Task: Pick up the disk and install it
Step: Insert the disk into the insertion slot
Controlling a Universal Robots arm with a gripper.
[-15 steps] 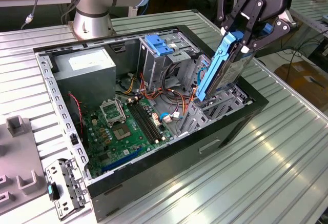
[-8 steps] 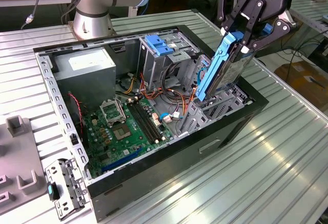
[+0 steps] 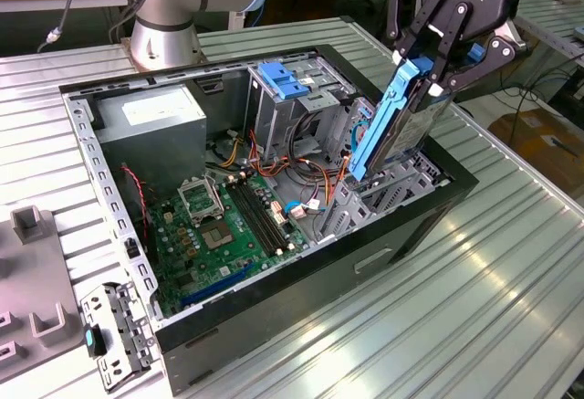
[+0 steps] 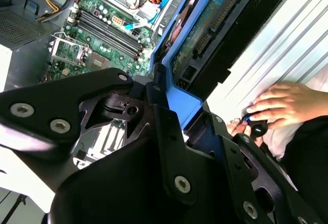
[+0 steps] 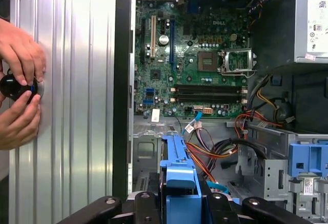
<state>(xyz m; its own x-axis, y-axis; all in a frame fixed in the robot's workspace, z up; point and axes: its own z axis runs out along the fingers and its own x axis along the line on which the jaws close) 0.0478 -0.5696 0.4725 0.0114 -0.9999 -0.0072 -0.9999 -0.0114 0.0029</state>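
The disk [image 3: 394,123] is a silver drive in blue carrier rails. It hangs tilted, its lower end dipping into the drive bay [image 3: 401,184] at the exterior view's right end of the open computer case [image 3: 119,207]. My gripper [image 3: 436,63] is shut on the disk's upper end, with black fingers on either side. In the second wrist view the disk [image 4: 205,26] shows its green circuit board and blue rail running out from the gripper [image 4: 169,131]. In the first wrist view the blue carrier [image 5: 179,175] points at the case interior.
Inside the case lie a green motherboard [image 3: 228,225], a grey power supply [image 3: 151,120], orange and red cables [image 3: 310,175] and a blue-handled drive cage [image 3: 285,79]. A person's hands [image 5: 20,80] hold a small black object beside the case. A metal bracket [image 3: 114,326] lies on the ribbed table.
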